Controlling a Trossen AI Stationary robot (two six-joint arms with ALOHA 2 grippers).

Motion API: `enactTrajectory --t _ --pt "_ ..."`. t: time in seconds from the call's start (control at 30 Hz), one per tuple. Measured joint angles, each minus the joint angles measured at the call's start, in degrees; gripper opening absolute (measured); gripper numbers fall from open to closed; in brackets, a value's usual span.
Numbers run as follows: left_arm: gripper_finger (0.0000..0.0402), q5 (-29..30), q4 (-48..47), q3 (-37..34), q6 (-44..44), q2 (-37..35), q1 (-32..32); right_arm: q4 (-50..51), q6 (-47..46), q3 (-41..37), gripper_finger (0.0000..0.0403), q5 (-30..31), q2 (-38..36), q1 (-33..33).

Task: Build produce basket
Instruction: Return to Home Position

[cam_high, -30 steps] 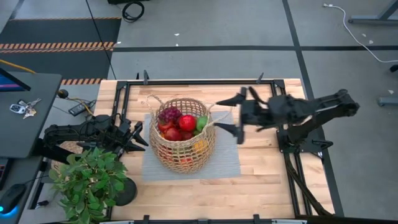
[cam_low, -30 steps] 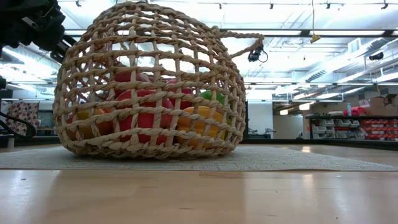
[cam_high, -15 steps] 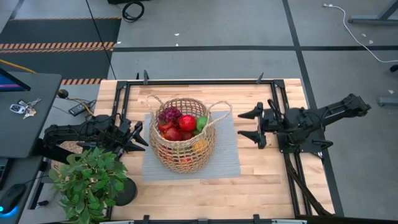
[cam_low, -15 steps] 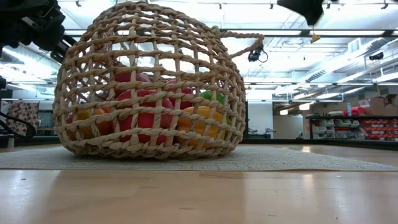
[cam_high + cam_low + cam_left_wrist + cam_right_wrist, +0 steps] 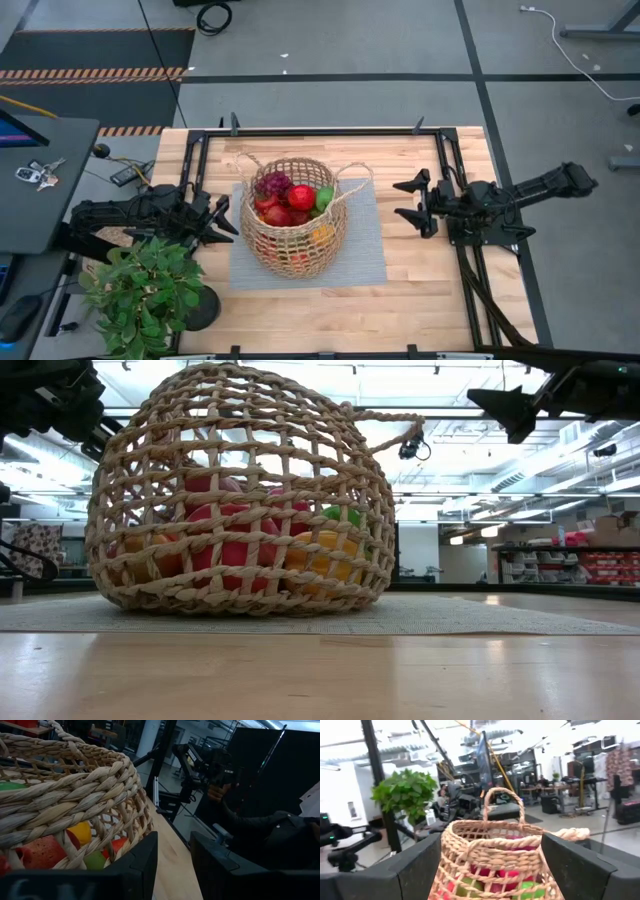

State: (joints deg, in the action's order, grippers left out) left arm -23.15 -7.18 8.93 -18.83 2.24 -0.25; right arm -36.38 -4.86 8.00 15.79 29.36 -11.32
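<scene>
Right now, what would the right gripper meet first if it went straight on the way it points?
Probably the basket: the open right gripper points toward it, and its wrist view shows the wicker wall straight ahead with nothing between.

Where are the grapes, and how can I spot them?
Find the round wicker basket on the grey mat mid-table. The grapes lie on top, on the left arm's side. They are the only bumpy purple bunch; the fruit beside them is smooth and red.
</scene>
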Motion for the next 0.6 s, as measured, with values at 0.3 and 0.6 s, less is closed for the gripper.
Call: enactTrajectory --t 0.3,0.6 --pt "0.0121 0.0 0.0 0.0 0.0 0.0 0.0 0.3 -0.5 -0.1 0.0348 -4.5 1.6 0.7" --pt "0.0121 0.0 0.0 0.0 0.0 0.0 0.0 4.3 1.9 -0.1 0.0348 -11.2 0.0 0.9"
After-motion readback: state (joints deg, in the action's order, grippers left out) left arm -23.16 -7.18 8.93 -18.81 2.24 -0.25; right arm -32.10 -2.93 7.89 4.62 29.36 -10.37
